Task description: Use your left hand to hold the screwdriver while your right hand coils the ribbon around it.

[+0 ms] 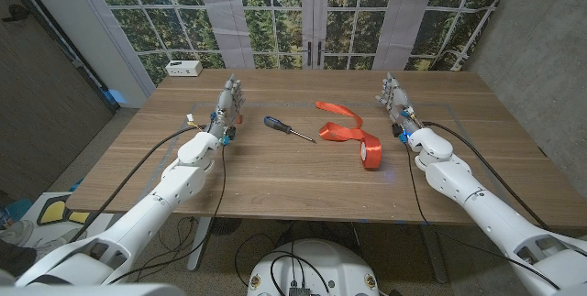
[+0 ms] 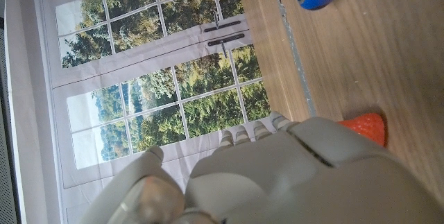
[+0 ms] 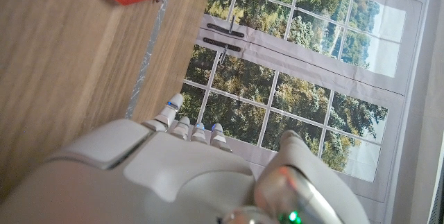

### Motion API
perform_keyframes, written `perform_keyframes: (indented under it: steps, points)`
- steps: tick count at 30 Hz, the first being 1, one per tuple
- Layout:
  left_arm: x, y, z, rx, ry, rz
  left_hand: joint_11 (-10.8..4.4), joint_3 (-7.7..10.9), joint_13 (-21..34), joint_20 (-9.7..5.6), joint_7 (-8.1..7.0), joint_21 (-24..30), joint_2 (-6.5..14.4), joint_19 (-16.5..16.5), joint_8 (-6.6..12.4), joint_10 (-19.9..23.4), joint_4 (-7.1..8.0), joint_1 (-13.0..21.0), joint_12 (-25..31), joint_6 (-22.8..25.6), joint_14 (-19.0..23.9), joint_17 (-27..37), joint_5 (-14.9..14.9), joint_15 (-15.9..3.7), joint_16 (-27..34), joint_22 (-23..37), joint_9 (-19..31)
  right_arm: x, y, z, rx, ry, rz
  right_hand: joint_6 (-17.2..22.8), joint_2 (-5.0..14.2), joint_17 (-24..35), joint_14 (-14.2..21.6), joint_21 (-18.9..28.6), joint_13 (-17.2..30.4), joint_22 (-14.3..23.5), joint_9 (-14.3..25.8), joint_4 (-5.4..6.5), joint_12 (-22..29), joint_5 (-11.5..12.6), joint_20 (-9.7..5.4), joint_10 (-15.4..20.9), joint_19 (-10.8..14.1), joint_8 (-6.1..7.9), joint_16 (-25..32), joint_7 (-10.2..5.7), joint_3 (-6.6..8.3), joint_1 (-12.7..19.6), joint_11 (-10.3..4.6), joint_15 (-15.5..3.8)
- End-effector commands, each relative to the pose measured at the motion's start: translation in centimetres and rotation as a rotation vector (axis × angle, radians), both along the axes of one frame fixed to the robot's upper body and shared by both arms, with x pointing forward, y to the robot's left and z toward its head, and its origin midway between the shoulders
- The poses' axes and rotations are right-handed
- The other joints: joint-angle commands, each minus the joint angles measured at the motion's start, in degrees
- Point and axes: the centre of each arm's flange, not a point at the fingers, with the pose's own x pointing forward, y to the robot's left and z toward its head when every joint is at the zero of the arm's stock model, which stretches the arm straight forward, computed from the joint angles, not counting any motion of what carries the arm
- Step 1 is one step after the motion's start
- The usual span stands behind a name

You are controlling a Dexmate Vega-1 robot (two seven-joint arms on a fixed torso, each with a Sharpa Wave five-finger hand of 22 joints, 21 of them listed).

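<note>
Not started. Screwdriver (image 1: 289, 129) lies on bench (image 1: 275, 177), just left of ribbon (image 1: 347, 133). Left hand (image 1: 227, 104) & right hand (image 1: 394, 99) empty, fingers apart. Next, prob: left hand grabs screwdriver.

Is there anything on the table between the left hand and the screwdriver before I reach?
Yes, a small orange object. The left hand stands apart from the screwdriver, with that object between them. The ribbon lies on the screwdriver's far side.

screwdriver (image 1: 289, 129) flat mid-table; orange ribbon (image 1: 347, 132) just beside, loose.
</note>
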Motion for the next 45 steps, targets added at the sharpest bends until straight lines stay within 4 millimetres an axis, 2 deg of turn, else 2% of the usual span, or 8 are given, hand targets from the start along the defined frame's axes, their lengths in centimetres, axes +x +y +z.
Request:
perform_keyframes:
  steps: [1,11,16,19,20,22,25,45]
  points:
    - [0.1,0.9,0.3,0.004,-0.015,0.038,-0.22,0.58,0.13,0.16,-0.21,0.46,7.41,-8.12,0.65,-18.36,-0.15,0.11,0.54,-16.6,-17.52,0.1,0.39,-0.25,0.54,0.12,0.09,0.4,0.5,1.4,-0.015,-0.001,-0.028,0.17,0.06,0.06,-2.2,0.22,0.24,0.11,0.11,-0.03,0.43,0.41,0.43,0.42,0.42,0.39,0.51,0.38,0.44,0.73,0.12,0.79]
    - [0.1,1.3,0.5,0.024,-0.019,0.054,0.96,1.6,0.15,1.92,-0.54,2.04,7.12,-2.66,1.33,-12.35,-0.58,0.76,1.84,-11.99,-11.88,-0.08,1.04,1.16,1.24,-0.04,0.09,-0.7,0.2,1.1,-0.028,-0.008,-0.086,2.48,-0.01,0.03,1.6,-0.02,0.28,0.24,0.15,-0.43,0.58,0.37,3.1,2.89,3.96,0.63,1.3,0.39,0.62,1.44,1.27,3.97]
    - [0.0,1.7,0.8,0.027,-0.028,0.06,1.74,2.59,0.23,3.41,-1.34,3.11,6.43,1.87,2.24,-6.79,-1.28,1.68,2.91,-6.22,-6.01,-0.24,1.14,1.91,1.72,-0.27,0.15,-1.3,0.3,0.7,-0.061,-0.002,-0.093,3.58,0.73,-0.11,3.83,-0.64,0.32,0.31,0.18,-1.8,0.57,0.28,5.0,4.19,4.92,0.63,1.58,0.08,1.79,3.73,2.31,5.25]
    - [-0.3,1.9,0.9,0.013,-0.052,0.112,3.99,3.55,0.36,6.31,-2.06,3.43,4.36,5.47,1.96,-0.64,-3.41,4.17,3.76,-2.06,2.02,-0.25,0.1,6.4,2.17,-0.41,0.16,-1.7,0.4,0.5,-0.076,0.004,-0.1,4.53,1.34,-0.14,5.23,-1.03,0.35,0.35,0.2,-2.79,0.62,0.06,5.91,5.11,5.44,0.72,1.78,-0.66,2.74,5.37,2.98,5.53]
    - [-0.4,1.9,1.0,0.024,-0.05,0.112,5.45,3.96,0.42,6.8,-1.96,3.5,4.06,6.41,2.0,0.83,-4.08,5.06,3.91,-0.77,3.92,-0.23,-0.36,6.5,2.22,-0.4,0.16,-1.8,0.4,0.5,-0.077,0.005,-0.097,4.92,1.6,-0.13,5.99,-1.19,0.36,0.37,0.2,-3.24,0.65,-0.08,6.24,5.49,5.63,0.76,1.94,-0.94,3.16,6.08,2.98,5.82]
    - [-0.5,2.0,1.1,0.034,-0.055,0.122,4.7,4.73,0.48,8.03,-1.84,3.65,3.79,7.8,2.09,3.54,-5.3,6.67,4.38,1.16,6.29,-0.2,-1.15,7.15,2.21,-0.35,0.14,-2.1,0.4,0.6,-0.103,0.005,-0.11,5.84,2.02,-0.1,7.3,-1.53,0.39,0.41,0.23,-4.19,0.62,-0.46,7.13,6.09,6.03,0.84,2.17,-1.61,4.05,7.57,3.03,6.12]
    - [-0.7,2.0,1.4,0.087,-0.04,0.122,5.74,6.55,0.55,9.17,-0.95,3.59,4.12,8.93,2.46,6.18,-7.7,9.87,4.6,4.23,8.37,-0.2,-2.66,7.43,1.84,-0.25,0.15,-2.5,0.4,0.5,-0.108,0.005,-0.113,6.35,2.23,-0.07,8.44,-1.75,0.42,0.45,0.25,-4.91,0.68,-0.81,7.56,6.71,6.37,0.83,2.41,-1.91,4.69,8.64,3.04,6.21]
    - [-1.8,1.6,4.6,0.392,-0.087,0.209,6.27,9.5,0.62,8.65,-0.71,3.26,4.32,9.98,2.32,8.28,-12.17,15.27,4.1,7.23,10.09,-0.19,-5.49,6.54,0.99,-0.16,0.21,-4.1,0.7,0.2,-0.152,-0.015,-0.137,6.92,2.4,0.13,8.87,-2.35,0.47,0.5,0.28,-5.68,0.52,-1.57,7.89,7.16,6.36,0.69,2.27,-2.34,5.5,9.76,3.51,6.25]
